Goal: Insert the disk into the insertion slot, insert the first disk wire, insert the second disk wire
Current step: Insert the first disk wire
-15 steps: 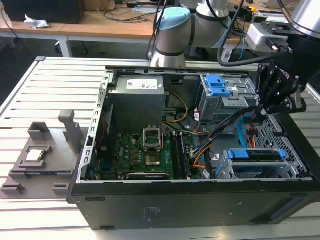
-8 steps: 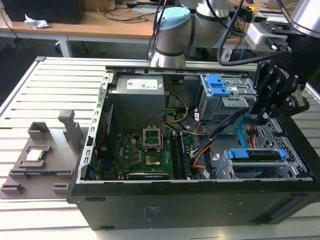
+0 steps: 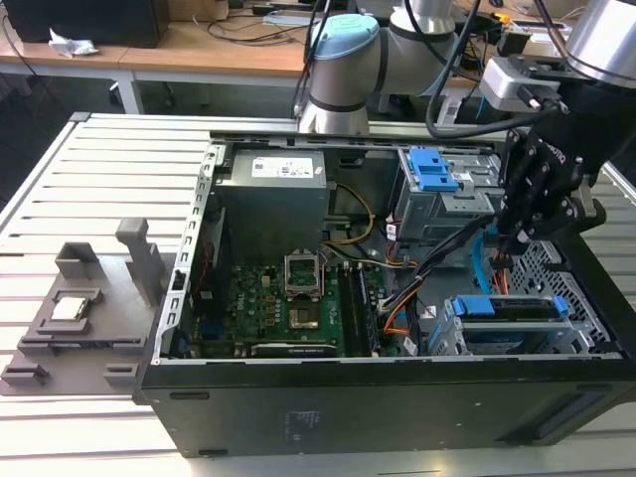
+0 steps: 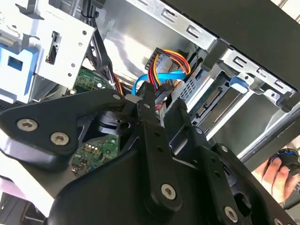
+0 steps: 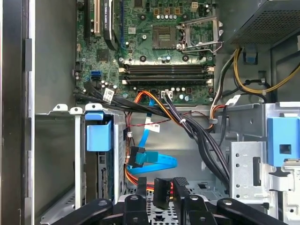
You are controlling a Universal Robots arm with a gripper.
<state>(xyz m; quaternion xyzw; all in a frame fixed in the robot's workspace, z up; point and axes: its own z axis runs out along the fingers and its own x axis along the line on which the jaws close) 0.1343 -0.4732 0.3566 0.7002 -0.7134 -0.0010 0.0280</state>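
The disk [image 3: 512, 308], grey with a blue carrier [image 5: 98, 136], sits inside the insertion slot [image 3: 542, 266], a low silver perforated cage at the case's front right corner. My gripper [image 3: 509, 238] hangs just behind that cage. In the first wrist view my gripper [image 5: 161, 188] is open beside the small dark plug [image 5: 162, 194] of the first disk wire [image 5: 135, 179], an orange-red bundle. The second disk wire [image 5: 157, 161], a flat light-blue cable, loops beside the cage, with its dark plug [image 5: 136, 157] close to the cage wall. In the second wrist view the fingers [image 4: 146, 101] stand below both wires [image 4: 174, 61].
The taller grey cage with blue tabs [image 3: 437, 179] stands behind the gripper. A thick black cable bundle [image 5: 197, 136] crosses from the motherboard [image 3: 288, 308] toward the cages. A person's hand [image 4: 276, 171] shows outside the case. A grey fixture [image 3: 84, 298] lies on the slatted table.
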